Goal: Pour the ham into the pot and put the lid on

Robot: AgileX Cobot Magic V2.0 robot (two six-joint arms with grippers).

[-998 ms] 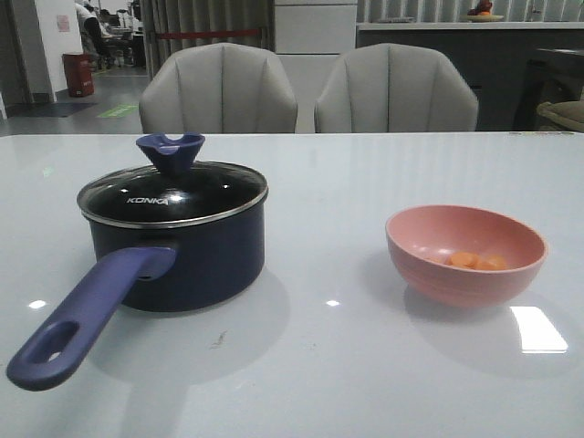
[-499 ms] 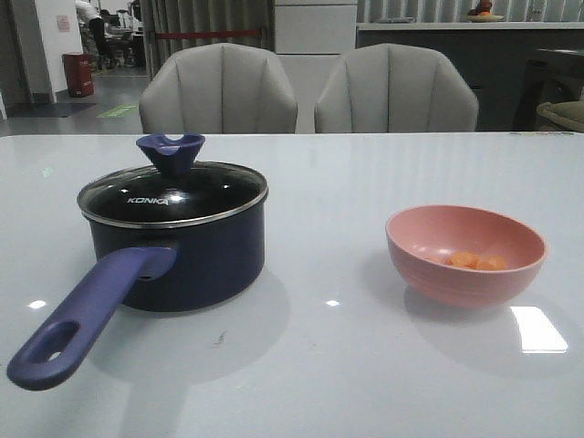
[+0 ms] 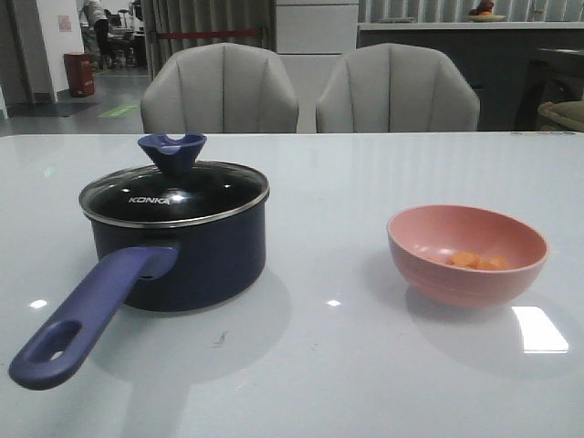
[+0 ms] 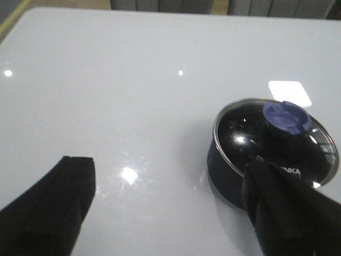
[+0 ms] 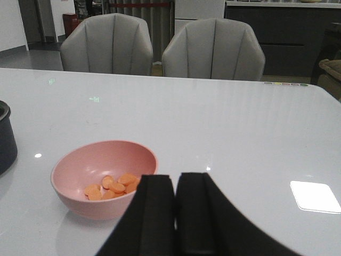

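on the pale glossy worktop (image 3: pixel 365 365) the pot (image 3: pixel 182 260) sits toward nine o'clock in the front view, its long purple-blue handle (image 3: pixel 87 319) running out toward seven o'clock. the lid (image 3: pixel 173 193) rests on the pot's rim, closing it, with the blue notched knob (image 3: pixel 171 152) upright at its centre and the white "konka" lettering facing the camera. well apart, toward three o'clock, stands a pink bowl (image 3: pixel 467 255), and the ham (image 3: pixel 476 261) lies in its bottom as a few small orange pieces. the left tool (image 4: pixel 170 213) has its two dark fingers spread wide, holding nothing, with the pot and lid just beyond one finger. the right tool (image 5: pixel 176 224) has its fingers pressed together with nothing between them, well short of the pink bowl. two grey chairs (image 3: pixel 310 91) stand behind the worktop at twelve o'clock.
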